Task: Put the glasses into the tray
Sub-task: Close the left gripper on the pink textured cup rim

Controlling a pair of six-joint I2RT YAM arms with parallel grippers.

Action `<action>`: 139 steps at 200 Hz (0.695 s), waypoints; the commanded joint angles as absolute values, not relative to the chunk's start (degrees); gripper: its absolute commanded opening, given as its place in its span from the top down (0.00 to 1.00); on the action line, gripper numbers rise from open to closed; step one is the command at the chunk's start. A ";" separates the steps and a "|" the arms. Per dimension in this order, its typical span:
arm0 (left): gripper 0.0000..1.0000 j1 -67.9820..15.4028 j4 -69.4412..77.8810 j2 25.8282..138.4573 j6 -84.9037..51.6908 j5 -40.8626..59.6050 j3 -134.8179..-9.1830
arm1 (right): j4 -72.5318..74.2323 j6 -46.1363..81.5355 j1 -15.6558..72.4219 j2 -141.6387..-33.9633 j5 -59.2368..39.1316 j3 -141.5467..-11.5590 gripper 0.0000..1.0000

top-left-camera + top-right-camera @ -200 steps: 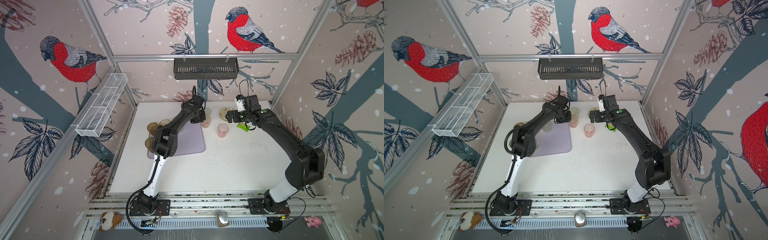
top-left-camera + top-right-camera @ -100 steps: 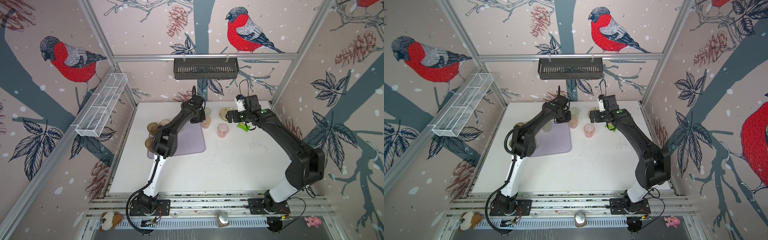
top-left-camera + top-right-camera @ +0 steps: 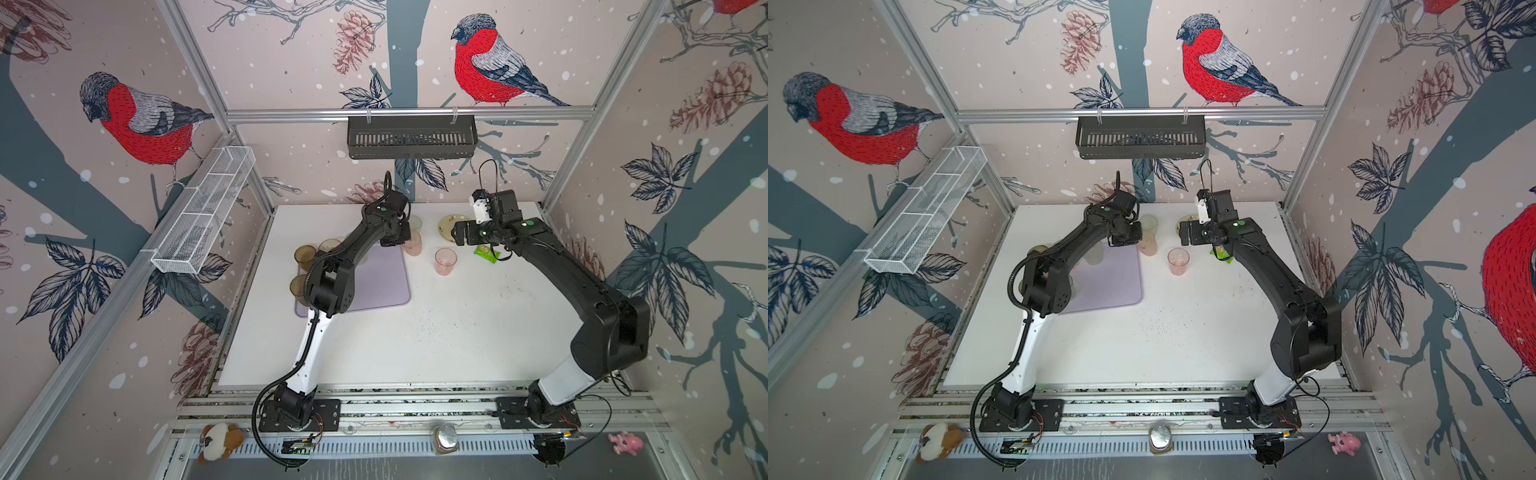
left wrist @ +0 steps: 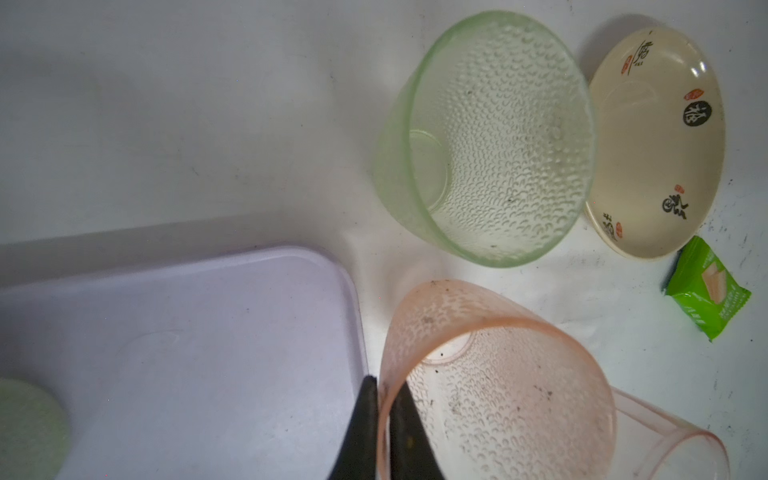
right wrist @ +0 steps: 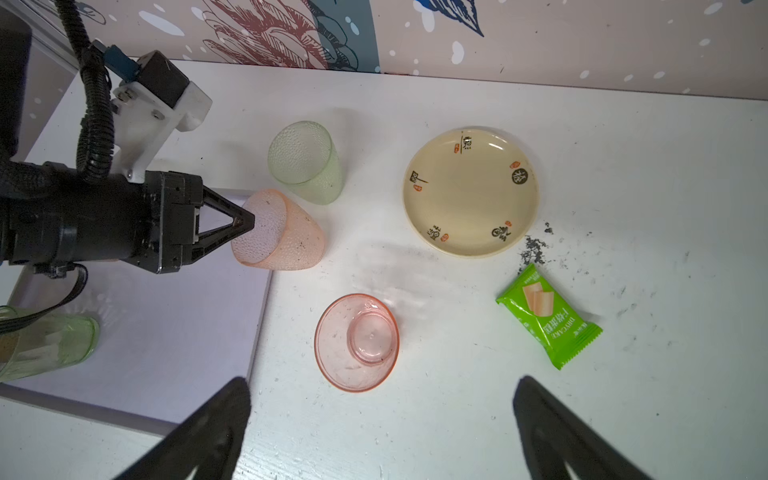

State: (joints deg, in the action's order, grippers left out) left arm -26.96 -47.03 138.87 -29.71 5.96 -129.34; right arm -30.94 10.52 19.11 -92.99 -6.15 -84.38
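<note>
My left gripper (image 4: 384, 384) is shut on the rim of a pink glass (image 4: 498, 395), one finger inside and one outside. That glass (image 5: 286, 237) tilts just off the far right corner of the lilac tray (image 5: 174, 332). Beside it stand a pale green glass (image 5: 305, 162) and a second pink glass (image 5: 357, 340), both on the table. A green glass (image 5: 50, 345) stands in the tray. Two brown glasses (image 3: 304, 257) (image 3: 298, 286) show left of the tray (image 3: 386, 282). My right gripper (image 5: 382, 386) hangs open above the table near the second pink glass.
A cream plate (image 5: 469, 191) and a green snack packet (image 5: 548, 316) lie on the table to the right of the glasses. A black slotted basket (image 3: 411, 137) hangs on the back wall. A white wire basket (image 3: 203, 216) hangs on the left wall.
The left gripper's jaws have closed onto the pink glass's rim. Both arms have stayed nearly where they were.
</note>
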 commanded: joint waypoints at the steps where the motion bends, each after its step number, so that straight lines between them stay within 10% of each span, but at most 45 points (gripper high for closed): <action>1: 0.93 -26.67 -47.50 137.81 -29.23 5.76 -129.71 | -29.63 11.07 19.16 -92.55 -6.67 -84.37 0.00; 139: 1.00 -26.71 -49.68 131.40 -28.92 5.98 -129.98 | -26.81 11.41 19.35 -90.04 -7.62 -81.56 0.00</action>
State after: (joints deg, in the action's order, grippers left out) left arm -26.89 -48.45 133.25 -29.56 5.98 -129.34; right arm -28.40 10.57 19.20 -90.72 -7.16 -81.82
